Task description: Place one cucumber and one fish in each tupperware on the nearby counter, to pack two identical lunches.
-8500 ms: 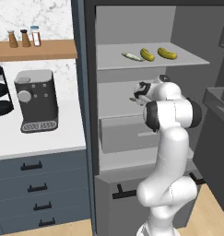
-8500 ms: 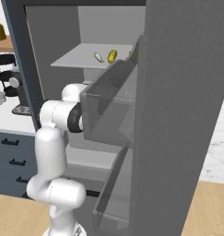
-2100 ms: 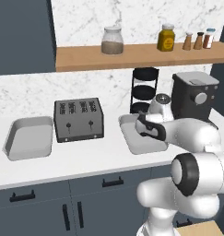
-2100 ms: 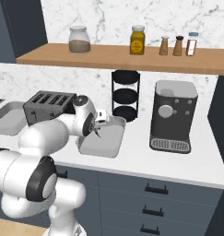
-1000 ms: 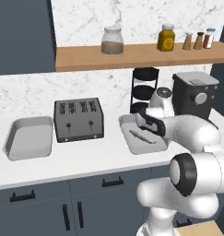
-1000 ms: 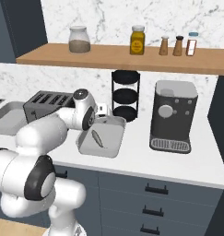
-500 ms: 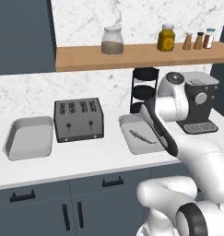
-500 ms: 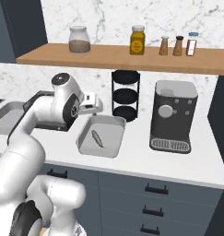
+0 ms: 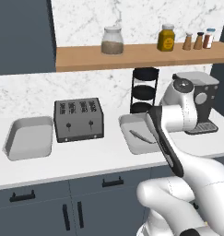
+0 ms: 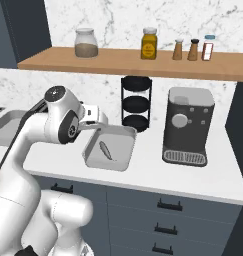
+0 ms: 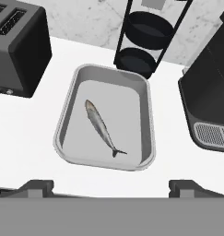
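A slender grey fish (image 11: 102, 126) lies diagonally in the right-hand tupperware (image 11: 148, 115) on the white counter (image 9: 85, 156). It is the fish (image 10: 106, 150) in the tupperware (image 10: 128, 150) beside my hand. My gripper (image 11: 111, 188) hovers above the tray's near edge, open, with nothing between its fingertips (image 11: 37, 186). In the left base view my arm partly covers this tupperware (image 9: 132, 145) and its fish (image 9: 140, 136). A second tupperware (image 9: 28, 138) stands left of the toaster, with nothing in it. The cucumber is out of view.
A black toaster (image 9: 79, 119) stands between the two trays. Behind the right tray is a black tiered stand (image 10: 136, 102), and a coffee machine (image 10: 188, 125) stands to its right. A wooden shelf (image 9: 132, 53) with jars runs above the counter.
My hand was above the right tray two seconds ago. It has since drawn back, leaving the fish lying in the tray. The jaws stay wide.
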